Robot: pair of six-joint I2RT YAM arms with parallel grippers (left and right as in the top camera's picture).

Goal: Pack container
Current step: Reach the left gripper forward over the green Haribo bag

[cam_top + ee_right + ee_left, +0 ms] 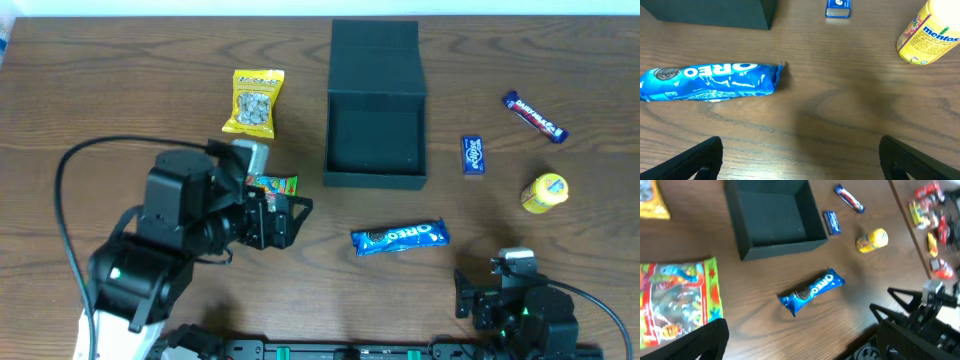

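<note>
While container (376, 181) gapes, OREO packet (710, 82), mentos tub (930, 35), bar (535, 117) perhaps Dairy Milk

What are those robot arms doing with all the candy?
They are packing snacks into the dark rectangular card box, which is open and empty so far. The left fingers hover open beside the colourful sweets packet; the right fingers wait open near the blue Oreo packet. Nothing is held yet.

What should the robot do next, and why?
Probably slide the left gripper over the colourful sweet packet and lower it. The gripper is open, that packet lies right beside it, and the box stands open with nothing inside yet.
</note>
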